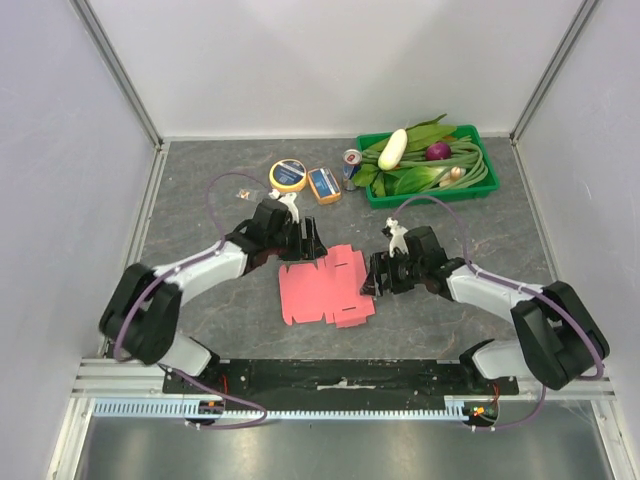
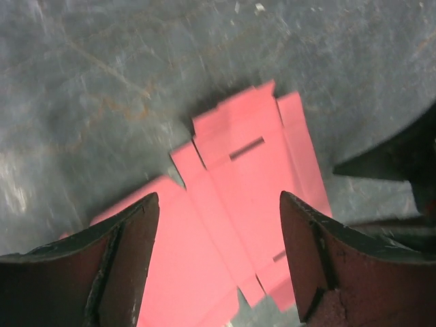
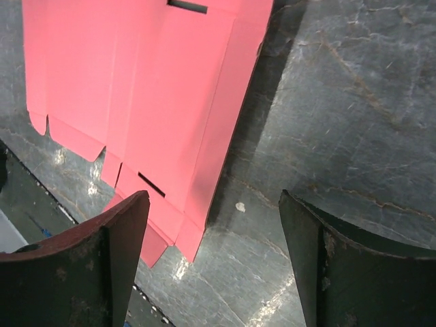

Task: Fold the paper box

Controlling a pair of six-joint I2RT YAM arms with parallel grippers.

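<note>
Paper box (image 1: 322, 285) lay flat and unfolded on the worktop (image 1: 500, 230), between my two arms. My left gripper (image 1: 308, 245) was spread wide over its far edge, grasping nothing. My right gripper (image 1: 377, 275) was spread too, at its right edge, empty.

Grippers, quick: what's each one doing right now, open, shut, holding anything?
Left gripper: open, empty, above the paper box.
Right gripper: open, empty, at the paper box's edge.
</note>
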